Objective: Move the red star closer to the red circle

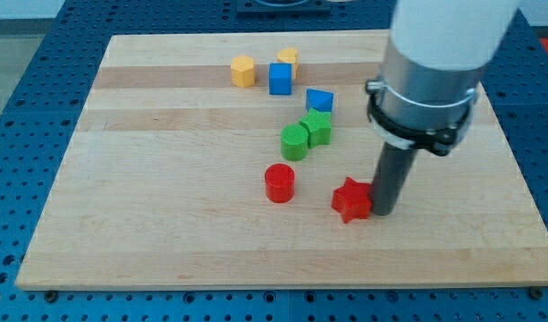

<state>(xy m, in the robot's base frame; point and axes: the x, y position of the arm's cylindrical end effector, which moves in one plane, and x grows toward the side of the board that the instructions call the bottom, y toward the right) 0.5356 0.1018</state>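
Observation:
The red star [350, 199] lies on the wooden board, right of centre and toward the view's bottom. The red circle [279, 182] stands to its left, a short gap away. My tip [382, 212] is down on the board, touching or nearly touching the red star's right side. The rod rises from there into the large white and grey arm at the view's top right.
A green circle [294, 141] and a green star [316, 128] sit together above the red circle. A blue block [319, 100] lies above them. A blue cube [280, 79], a yellow hexagon [243, 71] and another yellow block [288, 59] sit near the board's top edge [256, 36].

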